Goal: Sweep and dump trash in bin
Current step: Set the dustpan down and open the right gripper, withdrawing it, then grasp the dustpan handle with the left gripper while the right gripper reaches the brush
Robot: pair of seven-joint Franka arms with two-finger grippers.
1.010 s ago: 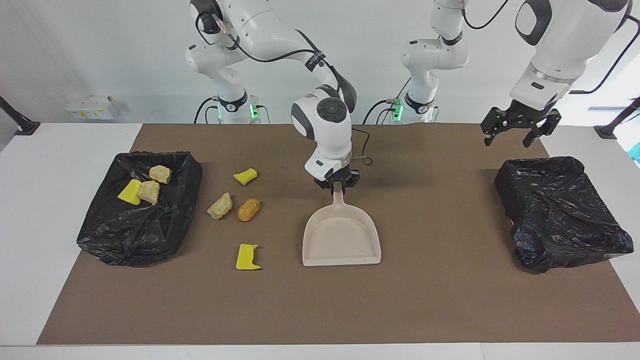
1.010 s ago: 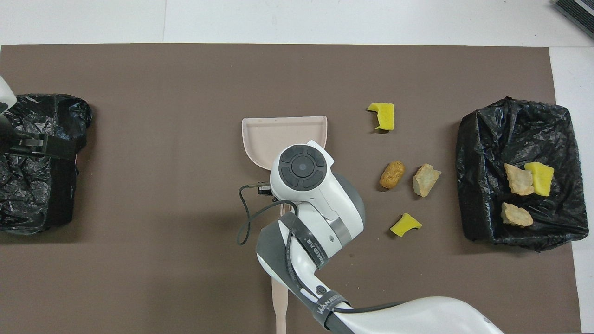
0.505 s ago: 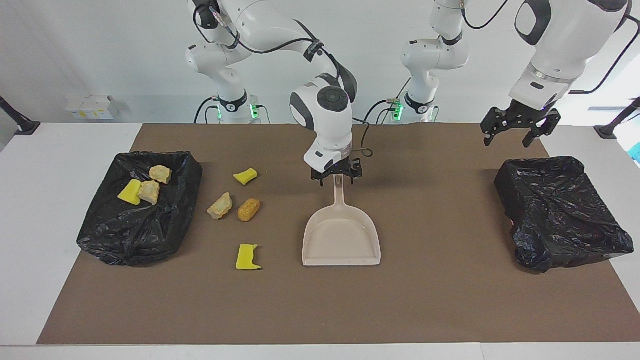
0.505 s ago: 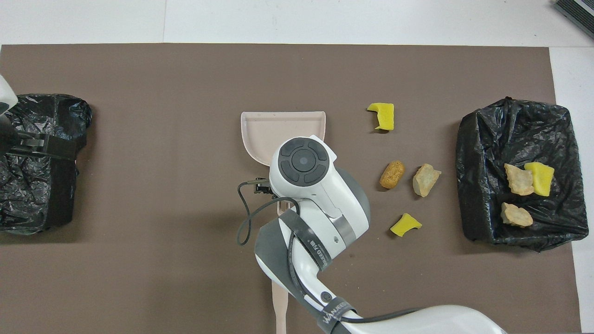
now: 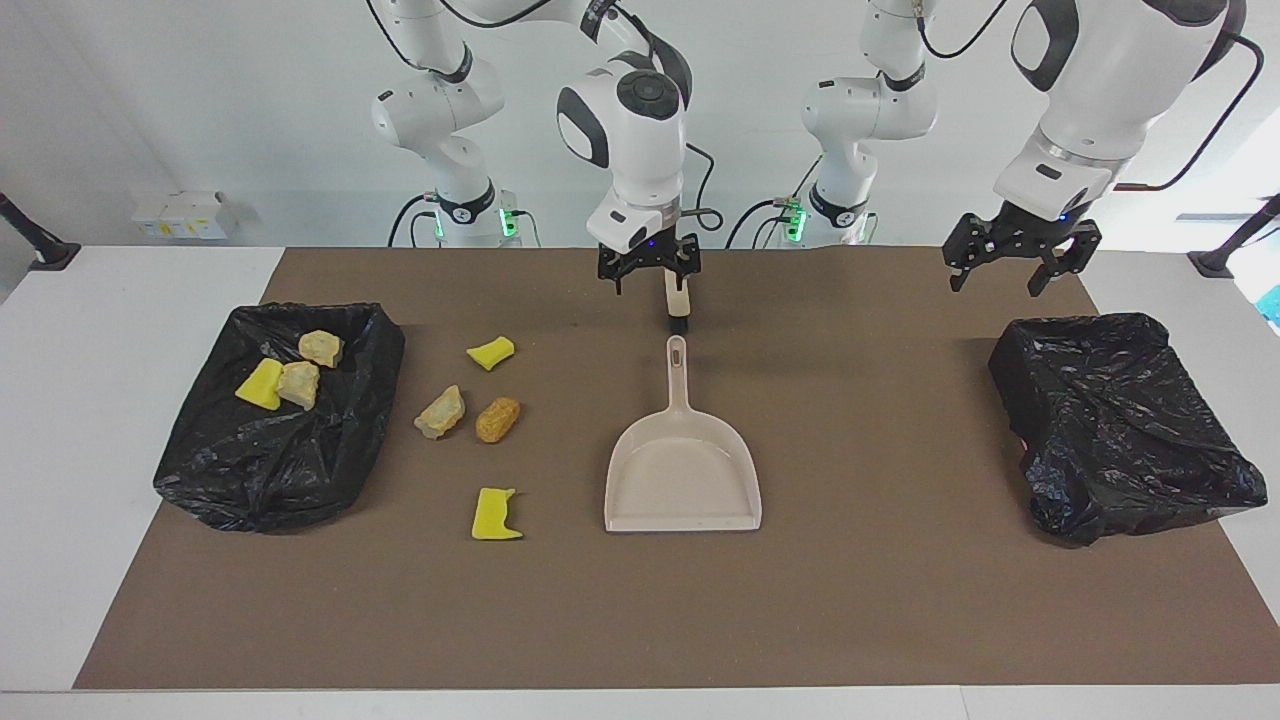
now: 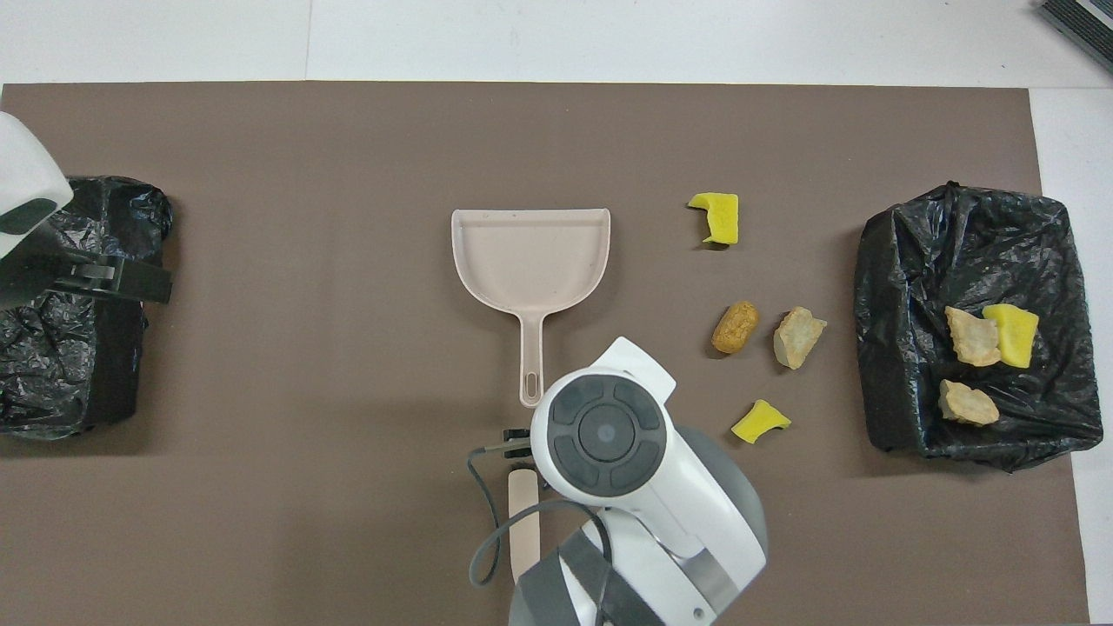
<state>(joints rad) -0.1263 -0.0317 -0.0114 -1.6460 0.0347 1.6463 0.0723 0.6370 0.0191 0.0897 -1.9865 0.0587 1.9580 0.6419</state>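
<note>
Right gripper [image 5: 648, 271] up over the brush [image 5: 677, 297] near the robots' edge of the brown mat [image 5: 880, 600], fingers apart, empty. Left gripper [image 5: 1020, 262] fingers apart over the empty bin [image 5: 1120, 420], waiting. Dustpan [image 5: 683, 470] mid-mat. Four scraps [image 5: 497, 419] on the mat beside the other bin [image 5: 280, 450]; three inside it.

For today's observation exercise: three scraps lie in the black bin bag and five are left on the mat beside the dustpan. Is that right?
Not quite: four scraps are left on the mat, not five. The overhead view shows this. Three do lie in the black bin bag, and the dustpan is beside the other four.
</note>
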